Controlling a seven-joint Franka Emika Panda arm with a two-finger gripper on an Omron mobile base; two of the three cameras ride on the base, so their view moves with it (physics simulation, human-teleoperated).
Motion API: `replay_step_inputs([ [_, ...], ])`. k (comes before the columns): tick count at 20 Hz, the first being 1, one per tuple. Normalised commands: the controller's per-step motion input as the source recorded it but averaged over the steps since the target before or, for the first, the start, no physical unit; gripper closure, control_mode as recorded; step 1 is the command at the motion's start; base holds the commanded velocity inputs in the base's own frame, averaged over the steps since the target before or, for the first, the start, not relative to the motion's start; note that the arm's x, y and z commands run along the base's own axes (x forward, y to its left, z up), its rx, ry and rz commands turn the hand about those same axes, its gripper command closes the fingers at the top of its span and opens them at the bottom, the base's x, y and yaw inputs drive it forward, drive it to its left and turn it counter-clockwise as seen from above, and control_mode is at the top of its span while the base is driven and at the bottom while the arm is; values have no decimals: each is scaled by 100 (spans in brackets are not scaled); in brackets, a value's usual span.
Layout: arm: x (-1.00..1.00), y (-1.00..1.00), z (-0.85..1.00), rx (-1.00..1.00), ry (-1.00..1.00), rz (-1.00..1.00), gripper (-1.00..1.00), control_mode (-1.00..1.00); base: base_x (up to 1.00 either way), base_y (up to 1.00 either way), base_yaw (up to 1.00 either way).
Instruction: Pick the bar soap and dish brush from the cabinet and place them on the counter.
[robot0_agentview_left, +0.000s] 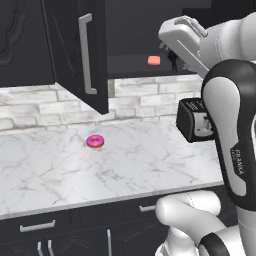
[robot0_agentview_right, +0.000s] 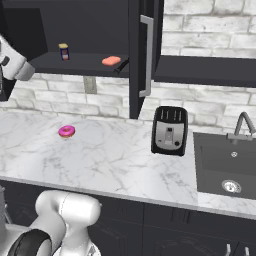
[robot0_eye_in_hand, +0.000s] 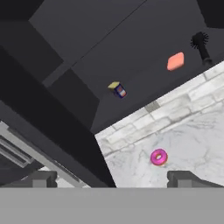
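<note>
The salmon-orange bar soap (robot0_agentview_left: 154, 60) (robot0_agentview_right: 111, 61) (robot0_eye_in_hand: 175, 61) lies on the dark shelf of the open black cabinet (robot0_agentview_left: 70, 45) (robot0_agentview_right: 75, 64). Just beside it, toward the door, lies the black dish brush (robot0_eye_in_hand: 201, 45) (robot0_agentview_right: 121, 66), its bristled head showing in the hand view. My gripper (robot0_eye_in_hand: 111, 179) (robot0_agentview_left: 170, 54) hovers in front of the shelf, short of the soap and apart from it. Its jaws stand open with nothing between them. Below spreads the white marble counter (robot0_agentview_left: 125, 170) (robot0_agentview_right: 110, 160).
A yellow-and-blue box (robot0_agentview_right: 63, 51) (robot0_eye_in_hand: 118, 89) stands further along the shelf. A pink donut (robot0_agentview_left: 95, 141) (robot0_agentview_right: 66, 131) (robot0_eye_in_hand: 159, 157) and a black toaster (robot0_agentview_left: 195, 120) (robot0_agentview_right: 169, 130) sit on the counter. The sink (robot0_agentview_right: 225, 165) lies to the right. Open cabinet doors (robot0_agentview_right: 145, 55) flank the shelf.
</note>
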Motion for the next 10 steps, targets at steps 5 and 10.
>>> replay_step_inputs([
  [5,7,0,-19,22,2,0,-100,-100,0,0,0],
  [10,17,-3,-2,21,3,2,-100,-100,0,0,0],
])
